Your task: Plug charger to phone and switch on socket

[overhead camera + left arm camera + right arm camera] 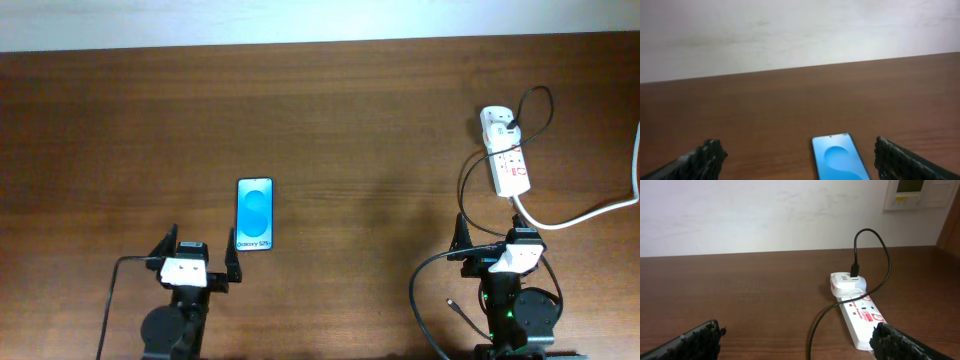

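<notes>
The left gripper (799,159) and right gripper (799,339) both gape, empty. The slim black-framed, blue-screened phone (840,160) lies on the table ahead of the left fingers. The white oblong power-strip socket (860,317) sits ahead of the right gripper's right finger. The thin black charger cable (888,267) has its loose tip (452,302) behind those fingers, and that tip is best pinched close to the connector.

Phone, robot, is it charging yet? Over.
Left gripper and right gripper open, empty. Phone lies unplugged. Charger runs from socket, tip lying loose. Nothing blocking.
</notes>
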